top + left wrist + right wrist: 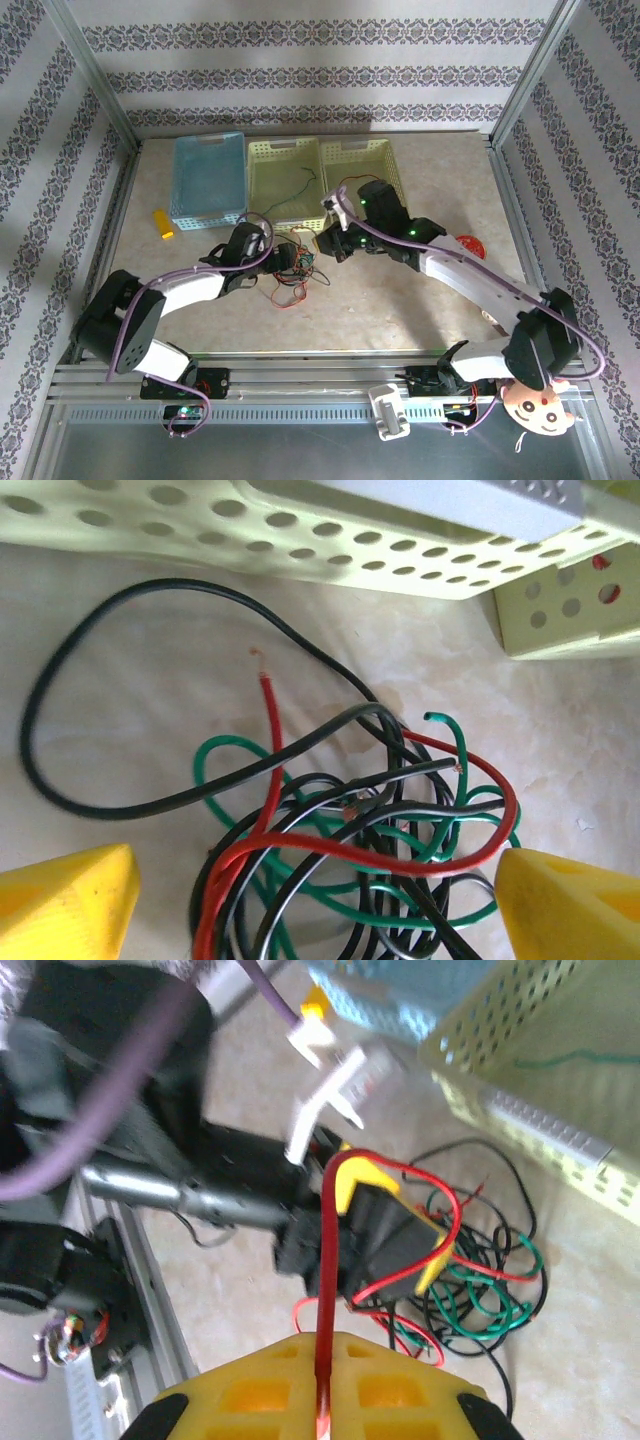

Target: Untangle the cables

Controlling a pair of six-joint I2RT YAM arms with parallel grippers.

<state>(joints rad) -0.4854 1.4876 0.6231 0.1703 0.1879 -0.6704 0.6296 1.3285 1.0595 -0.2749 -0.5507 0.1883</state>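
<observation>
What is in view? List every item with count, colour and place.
Cables: several, red, green, black, tangled mid-table.
Blue basket: one, far left.
Pale yellow baskets: two, right of it.
Loose cable: one, green, in middle basket.
Yellow block: one, left of blue basket.
Red disc: one, beyond right arm.
Face toy: one, tan, near right corner.
Left arm: jaws open over tangle.
Right arm: jaws shut on red cable.

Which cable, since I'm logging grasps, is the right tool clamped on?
The red cable, which runs straight up out of the shut right tool. The green and black ones lie loose in the pile, ungripped.
</observation>
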